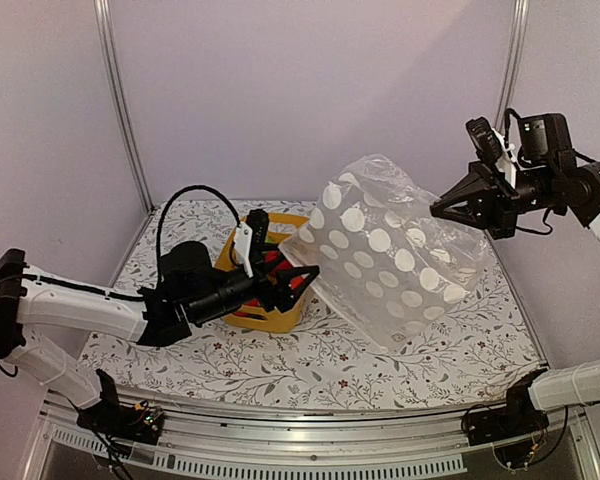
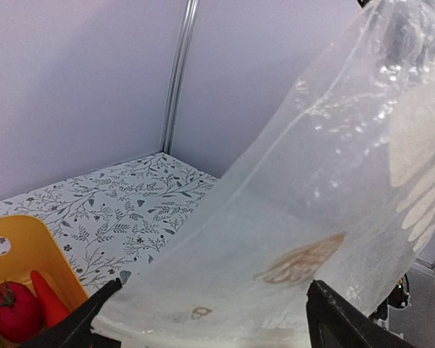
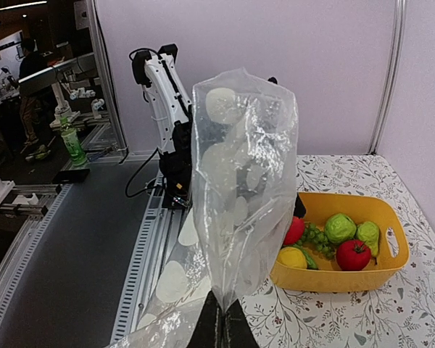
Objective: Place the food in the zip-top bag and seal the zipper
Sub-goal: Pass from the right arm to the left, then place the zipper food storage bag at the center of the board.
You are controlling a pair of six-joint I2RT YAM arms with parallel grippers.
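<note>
The zip-top bag, clear with white dots, hangs tilted above the table's right half. My right gripper is shut on its upper right edge and holds it up; in the right wrist view the fingers pinch the plastic. My left gripper is open beside the bag's lower left edge, over the yellow basket. In the left wrist view the bag fills the space ahead of the spread jaws. The food lies in the basket: a tomato, green pieces, a yellow piece. I cannot make out the zipper.
The basket's wall shows at the left wrist view's lower left, with a tomato inside. The floral cloth covers the table. Purple walls and a metal post close in the back and sides. The left arm lies across the left front.
</note>
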